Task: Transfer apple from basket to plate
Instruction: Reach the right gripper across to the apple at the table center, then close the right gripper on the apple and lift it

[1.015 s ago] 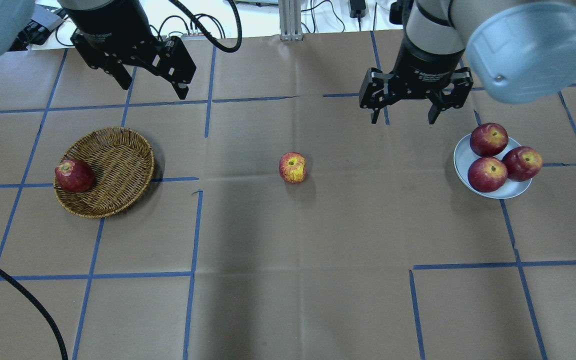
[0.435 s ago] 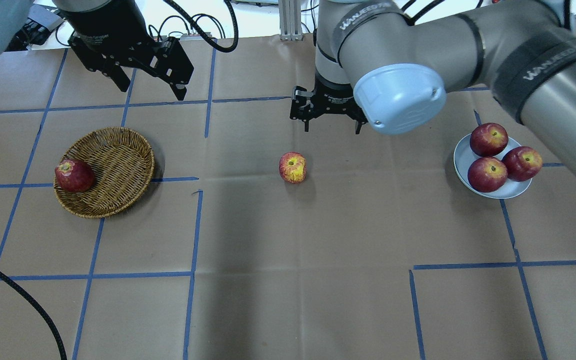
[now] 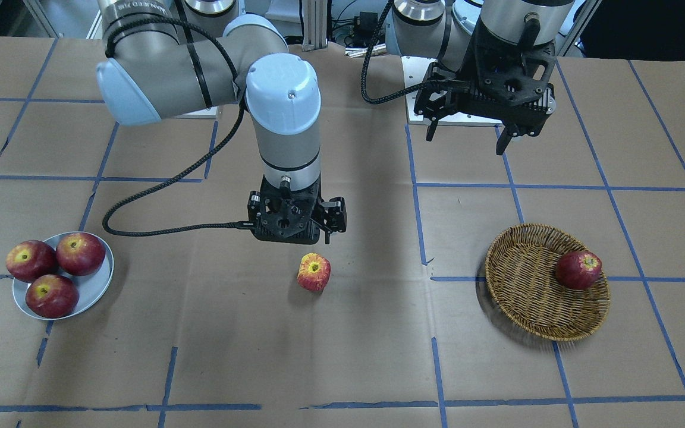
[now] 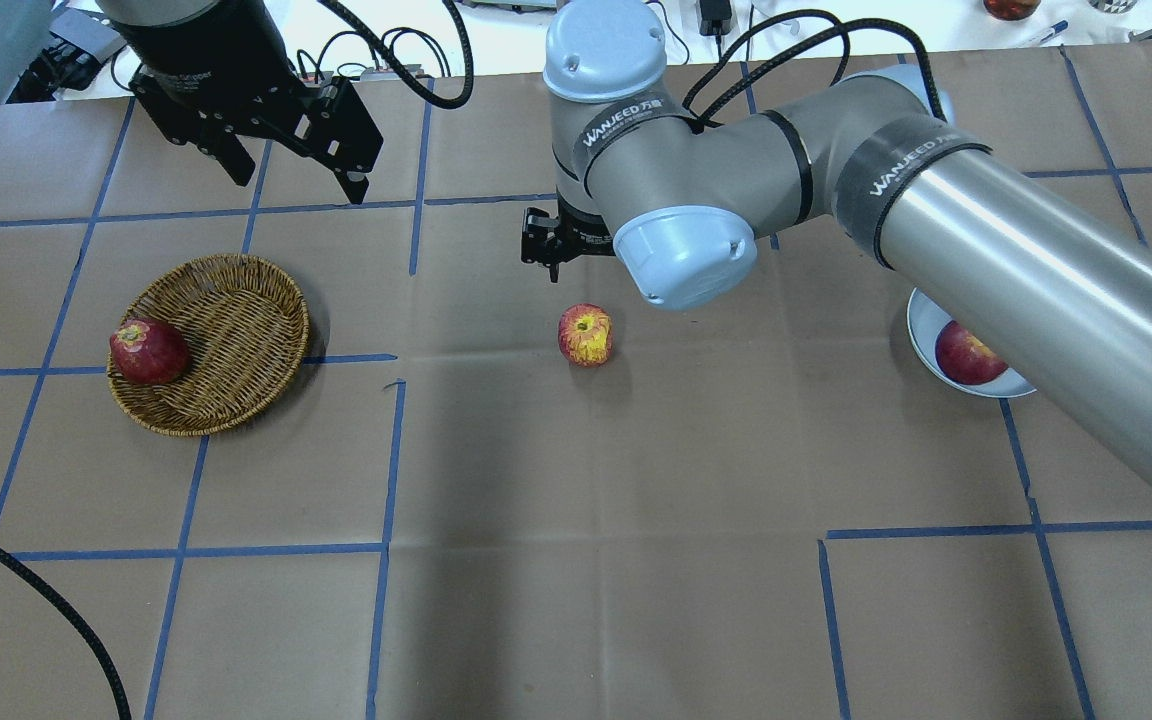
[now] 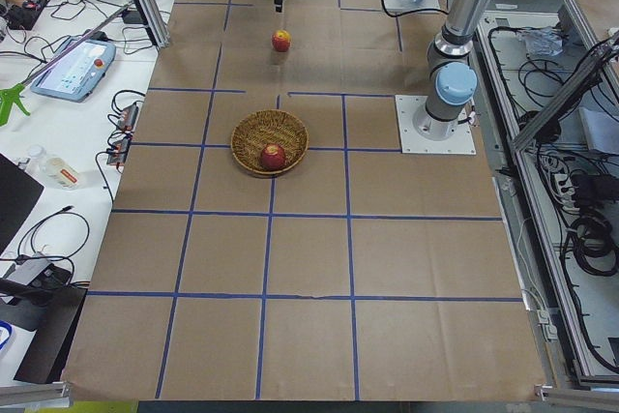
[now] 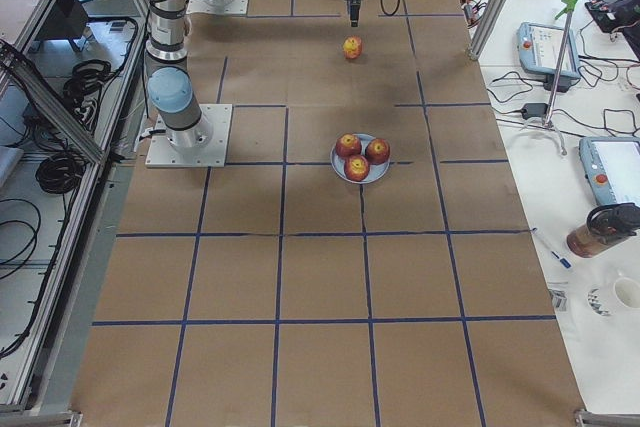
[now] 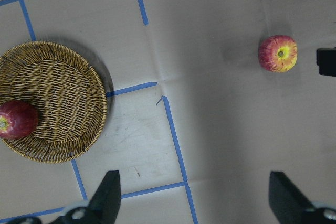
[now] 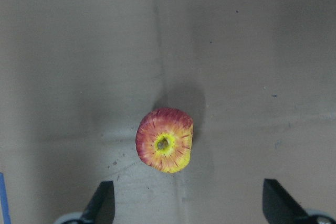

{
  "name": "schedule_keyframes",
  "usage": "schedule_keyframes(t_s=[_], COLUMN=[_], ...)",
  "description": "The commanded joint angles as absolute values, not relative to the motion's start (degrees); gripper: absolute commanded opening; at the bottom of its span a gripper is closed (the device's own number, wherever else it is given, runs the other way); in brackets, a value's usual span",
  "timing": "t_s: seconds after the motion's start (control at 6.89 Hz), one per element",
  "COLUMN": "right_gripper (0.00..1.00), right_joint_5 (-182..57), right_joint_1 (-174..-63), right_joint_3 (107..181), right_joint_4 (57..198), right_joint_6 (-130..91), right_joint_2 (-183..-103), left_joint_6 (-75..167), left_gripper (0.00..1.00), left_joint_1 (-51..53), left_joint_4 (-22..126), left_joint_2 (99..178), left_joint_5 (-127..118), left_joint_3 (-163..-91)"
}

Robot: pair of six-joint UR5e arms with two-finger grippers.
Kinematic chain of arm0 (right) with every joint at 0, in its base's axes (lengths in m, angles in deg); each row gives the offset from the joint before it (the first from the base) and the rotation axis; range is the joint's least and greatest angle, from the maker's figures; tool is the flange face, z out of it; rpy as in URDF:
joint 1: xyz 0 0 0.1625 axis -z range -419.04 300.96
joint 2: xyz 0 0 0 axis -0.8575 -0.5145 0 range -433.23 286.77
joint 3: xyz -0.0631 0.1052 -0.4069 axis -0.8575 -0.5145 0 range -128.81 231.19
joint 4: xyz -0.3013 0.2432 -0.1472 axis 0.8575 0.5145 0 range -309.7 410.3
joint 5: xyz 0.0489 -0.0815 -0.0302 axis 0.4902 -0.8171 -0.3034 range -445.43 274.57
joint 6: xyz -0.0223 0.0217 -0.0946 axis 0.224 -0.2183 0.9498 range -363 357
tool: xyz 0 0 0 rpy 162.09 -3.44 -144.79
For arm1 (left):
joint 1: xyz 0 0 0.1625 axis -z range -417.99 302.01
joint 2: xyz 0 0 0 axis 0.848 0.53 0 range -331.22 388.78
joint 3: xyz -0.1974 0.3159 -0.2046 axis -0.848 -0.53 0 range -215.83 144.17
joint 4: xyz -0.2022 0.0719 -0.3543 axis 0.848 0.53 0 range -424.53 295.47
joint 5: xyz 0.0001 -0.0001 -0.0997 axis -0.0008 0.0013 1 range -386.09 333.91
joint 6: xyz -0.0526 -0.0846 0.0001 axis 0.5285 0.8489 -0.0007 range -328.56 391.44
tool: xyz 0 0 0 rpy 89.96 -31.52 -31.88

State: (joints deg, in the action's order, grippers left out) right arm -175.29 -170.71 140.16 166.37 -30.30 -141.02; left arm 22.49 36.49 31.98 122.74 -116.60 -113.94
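Note:
The apple [image 4: 585,335], light red with yellow streaks, stands alone on the brown paper at the table's middle; it also shows in the front view [image 3: 313,272] and the right wrist view [image 8: 164,140]. My right gripper [image 3: 295,235] hangs open above it, a little toward the robot's side, with nothing held. The wicker basket [image 4: 236,300] lies at the left. My left gripper [image 4: 296,175] is open and empty, high behind the basket. The pale plate [image 3: 94,292] lies at the far right; in the overhead view my right arm hides most of it.
A dark red apple [image 4: 148,351] lies in the basket against its left rim. Three dark red apples [image 3: 81,252] fill the plate. A black cable [image 3: 158,226] trails from the right wrist over the table. Blue tape lines grid the paper.
My right arm has swung left from beside the plate to over the apple in the middle. Its gripper stays open. The left arm and all apples have hardly moved.

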Motion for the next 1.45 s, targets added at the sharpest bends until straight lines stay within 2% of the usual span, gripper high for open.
schedule_keyframes(t_s=[0.0,0.58,1.02,1.16,1.31], right_gripper=[1.00,1.00,1.00,0.88,0.66], right_joint_5=[-175.2,-177.3,-177.4,-177.5,-178.2], right_joint_1=[-170.9,-173.1,-173.5,-173.4,-173.1], right_joint_3=[141.0,141.7,143.2,143.2,143.2], right_joint_4=[170.7,176.4,177.0,178.0,178.0], right_joint_6=[-30.2,-29.8,-29.7,-29.6,-29.4], right_joint_2=[-137.0,-130.8,-129.5,-129.5,-129.6], left_joint_6=[22.5,22.4,22.4,22.4,22.4], left_gripper=[0.99,0.99,0.99,0.99,0.99], left_joint_1=[36.5,36.4,36.4,36.4,36.4], left_joint_4=[32.1,32.2,32.3,32.5,32.5], left_joint_2=[122.6,122.7,122.7,122.7,122.6], left_joint_5=[-116.7,-116.7,-116.8,-116.7,-116.8], left_joint_3=[-114.0,-114.0,-114.1,-114.3,-114.5])
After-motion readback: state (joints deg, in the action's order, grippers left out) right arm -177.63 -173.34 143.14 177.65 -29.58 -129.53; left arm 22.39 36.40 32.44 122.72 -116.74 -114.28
